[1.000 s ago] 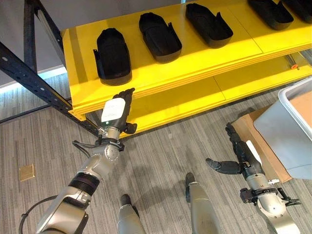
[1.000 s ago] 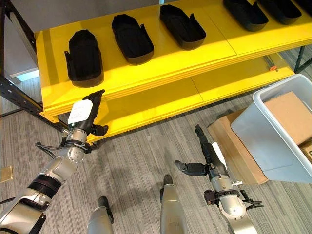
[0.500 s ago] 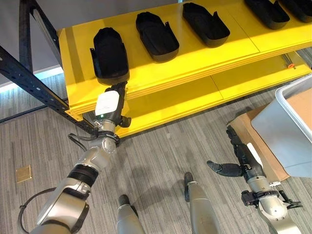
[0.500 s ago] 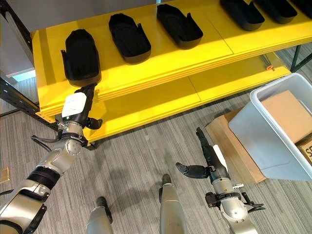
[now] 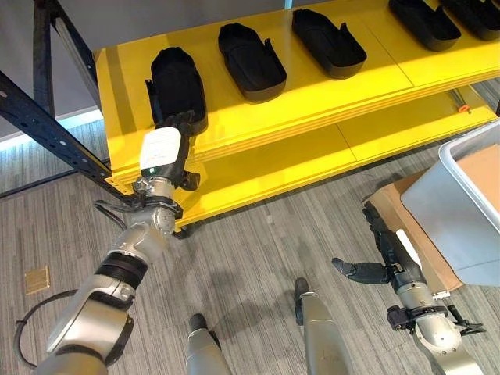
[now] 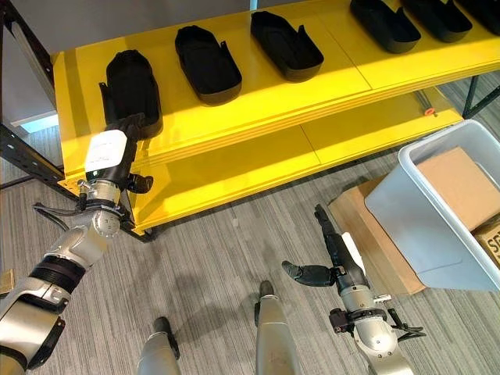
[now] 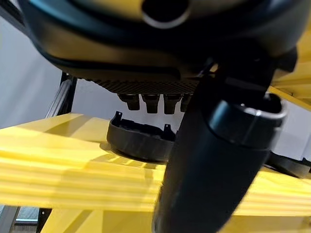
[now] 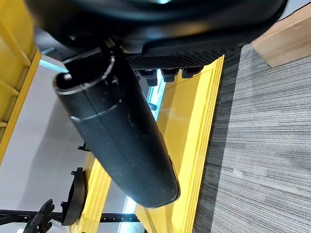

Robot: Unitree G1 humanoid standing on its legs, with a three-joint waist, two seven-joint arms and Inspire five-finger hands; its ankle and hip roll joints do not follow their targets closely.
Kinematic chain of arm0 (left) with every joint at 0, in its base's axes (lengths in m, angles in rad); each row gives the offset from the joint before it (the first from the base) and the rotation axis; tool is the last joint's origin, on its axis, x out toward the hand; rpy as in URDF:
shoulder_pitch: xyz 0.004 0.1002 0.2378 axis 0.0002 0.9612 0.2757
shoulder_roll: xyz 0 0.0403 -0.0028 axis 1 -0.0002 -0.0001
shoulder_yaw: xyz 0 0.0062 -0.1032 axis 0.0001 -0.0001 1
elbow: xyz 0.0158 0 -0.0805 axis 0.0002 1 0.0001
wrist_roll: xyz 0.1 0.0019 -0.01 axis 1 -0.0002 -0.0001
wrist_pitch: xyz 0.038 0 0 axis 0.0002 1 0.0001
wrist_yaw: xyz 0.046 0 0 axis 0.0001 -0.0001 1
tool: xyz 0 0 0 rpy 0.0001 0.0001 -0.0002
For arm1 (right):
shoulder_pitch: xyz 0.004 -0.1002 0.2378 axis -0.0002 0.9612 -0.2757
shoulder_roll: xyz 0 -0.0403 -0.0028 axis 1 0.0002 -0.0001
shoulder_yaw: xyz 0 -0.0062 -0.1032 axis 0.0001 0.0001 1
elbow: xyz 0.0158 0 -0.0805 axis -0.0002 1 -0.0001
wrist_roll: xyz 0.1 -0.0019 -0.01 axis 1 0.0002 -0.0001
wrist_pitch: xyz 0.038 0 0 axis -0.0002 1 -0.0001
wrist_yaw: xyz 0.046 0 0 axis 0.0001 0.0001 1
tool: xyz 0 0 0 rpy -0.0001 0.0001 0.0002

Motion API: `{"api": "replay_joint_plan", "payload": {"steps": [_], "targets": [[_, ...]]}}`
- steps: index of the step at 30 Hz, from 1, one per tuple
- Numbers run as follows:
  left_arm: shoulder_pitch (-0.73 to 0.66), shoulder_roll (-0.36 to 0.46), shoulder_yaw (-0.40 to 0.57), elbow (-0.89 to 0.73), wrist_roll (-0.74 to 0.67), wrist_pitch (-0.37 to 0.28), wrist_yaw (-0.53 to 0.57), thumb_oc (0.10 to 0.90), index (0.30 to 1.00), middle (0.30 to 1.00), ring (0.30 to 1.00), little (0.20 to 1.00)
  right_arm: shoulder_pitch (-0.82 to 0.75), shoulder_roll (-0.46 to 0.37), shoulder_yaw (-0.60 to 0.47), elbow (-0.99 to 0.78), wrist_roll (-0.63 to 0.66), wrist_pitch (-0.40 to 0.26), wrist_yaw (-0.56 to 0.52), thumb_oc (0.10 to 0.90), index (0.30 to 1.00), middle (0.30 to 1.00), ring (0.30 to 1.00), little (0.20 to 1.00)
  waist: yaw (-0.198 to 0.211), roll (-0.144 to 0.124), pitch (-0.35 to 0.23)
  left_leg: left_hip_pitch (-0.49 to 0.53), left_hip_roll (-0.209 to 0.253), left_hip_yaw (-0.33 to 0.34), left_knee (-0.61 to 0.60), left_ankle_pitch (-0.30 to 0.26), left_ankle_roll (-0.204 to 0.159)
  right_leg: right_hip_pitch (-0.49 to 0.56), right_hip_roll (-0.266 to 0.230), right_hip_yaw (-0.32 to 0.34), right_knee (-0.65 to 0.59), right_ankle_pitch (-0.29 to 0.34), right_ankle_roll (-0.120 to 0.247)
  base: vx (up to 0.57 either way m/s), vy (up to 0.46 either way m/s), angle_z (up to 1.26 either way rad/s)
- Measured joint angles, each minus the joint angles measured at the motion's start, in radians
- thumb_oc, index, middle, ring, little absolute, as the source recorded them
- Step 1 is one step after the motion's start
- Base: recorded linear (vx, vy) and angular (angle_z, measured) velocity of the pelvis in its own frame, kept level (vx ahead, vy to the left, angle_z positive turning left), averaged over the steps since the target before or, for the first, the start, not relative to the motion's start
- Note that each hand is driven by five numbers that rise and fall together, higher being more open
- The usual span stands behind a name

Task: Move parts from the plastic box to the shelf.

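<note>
The left hand (image 5: 162, 148) reaches up to the front edge of the yellow shelf (image 5: 258, 101), its fingers straight and holding nothing, the tips just above the near end of the leftmost black part (image 5: 176, 82) — in the left wrist view that part (image 7: 141, 141) sits on the shelf board just past the fingertips. From this part, toward 3 o'clock, more black parts lie in a row along the top board: a second (image 5: 251, 59), a third (image 5: 328, 42), and a fourth (image 5: 424, 12) near the upper right corner. A lower yellow board (image 5: 312, 156) runs beneath. At 4 o'clock, well apart from the shelf, the right hand (image 5: 385, 254) hangs over the grey carpet floor (image 5: 250, 250), fingers straight, thumb spread wide, empty. Just beside it toward 3 o'clock stands the grey plastic box (image 5: 461, 211) — resting on flat cardboard (image 5: 414, 230), with a brown carton (image 6: 461, 187) inside it.
</note>
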Motion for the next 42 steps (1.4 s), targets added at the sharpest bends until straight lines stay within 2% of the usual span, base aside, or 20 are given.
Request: {"api": "replay_joint_plan", "payload": {"steps": [4,15,28,34,42], "targets": [[-0.03,0.0,-0.037,0.067,0.003,0.001,-0.003,0.9,1.0,1.0,1.0,1.0,0.009,0.0,0.0,0.0,0.001,0.0,0.0,0.9,1.0,1.0,1.0,1.0,-0.002,0.0,0.0,-0.001,0.001,0.001,0.006,-0.005,-0.001,-0.002,0.003,0.004,0.001,0.0,0.0,0.0,0.0,-0.02],[-0.029,0.0,-0.039,0.064,0.007,-0.001,-0.003,0.9,1.0,1.0,1.0,1.0,0.031,0.0,-0.001,0.0,0.001,0.0,0.0,0.9,1.0,1.0,1.0,1.0,-0.002,0.0,0.0,-0.015,0.002,0.003,0.016,-0.01,-0.003,-0.015,0.004,0.011,0.004,0.0,0.002,0.0,-0.001,-0.01],[0.082,0.081,-0.021,-0.132,0.042,-0.025,-0.004,0.9,1.0,1.0,1.0,1.0,0.023,0.001,-0.01,0.0,0.0,-0.003,-0.002,0.9,1.0,1.0,1.0,1.0,0.008,-0.007,0.004,-0.018,0.001,0.004,0.012,-0.012,-0.001,-0.018,0.002,0.009,0.005,-0.006,0.005,0.0,0.0,0.0],[0.136,0.097,0.054,-0.226,0.044,-0.035,-0.004,0.9,1.0,1.0,1.0,1.0,0.018,0.002,-0.013,0.0,0.0,-0.004,-0.002,0.9,1.0,1.0,1.0,1.0,0.017,-0.011,0.017,-0.016,0.001,0.004,0.01,-0.013,0.001,-0.019,0.002,0.008,0.009,-0.01,0.006,0.0,0.0,0.0],[0.136,0.11,0.053,-0.243,0.046,-0.045,-0.004,0.9,1.0,1.0,1.0,1.0,0.022,0.002,-0.013,0.0,0.0,-0.004,-0.002,0.9,1.0,1.0,1.0,1.0,0.026,-0.01,0.021,-0.015,0.0,0.003,0.009,-0.013,0.001,-0.02,0.0,0.006,0.018,-0.011,0.006,0.0,0.0,0.0]]}}
